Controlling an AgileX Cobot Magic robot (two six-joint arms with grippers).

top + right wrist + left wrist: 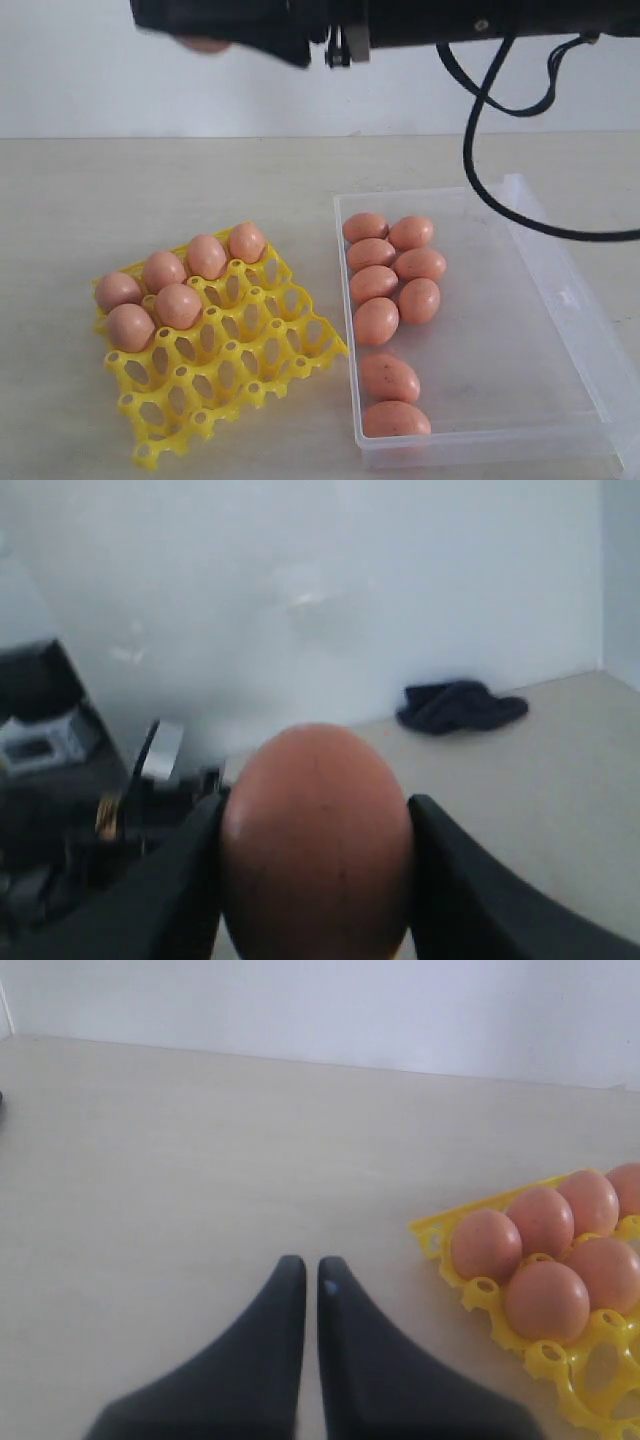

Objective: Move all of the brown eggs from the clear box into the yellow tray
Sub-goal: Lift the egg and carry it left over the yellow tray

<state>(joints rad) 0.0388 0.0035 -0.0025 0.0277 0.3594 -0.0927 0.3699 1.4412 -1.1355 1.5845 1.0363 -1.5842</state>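
Six brown eggs (179,306) sit in the far-left cells of the yellow tray (250,350). Several more brown eggs (375,320) lie along the left side of the clear box (490,320). My right gripper (200,35) hangs high above the table's back left, reached across the middle. It is shut on one brown egg (315,840), with a finger pressed against each side. My left gripper (311,1265) hovers over bare table beside the tray (440,1230). Its jaws stand almost together with nothing between them. It does not show in the exterior view.
A black cable (480,150) droops from the right arm over the box's back edge. The box's clear lid flap (575,300) lies open on its right. A dark cloth (460,705) lies by the wall, next to black equipment (50,780).
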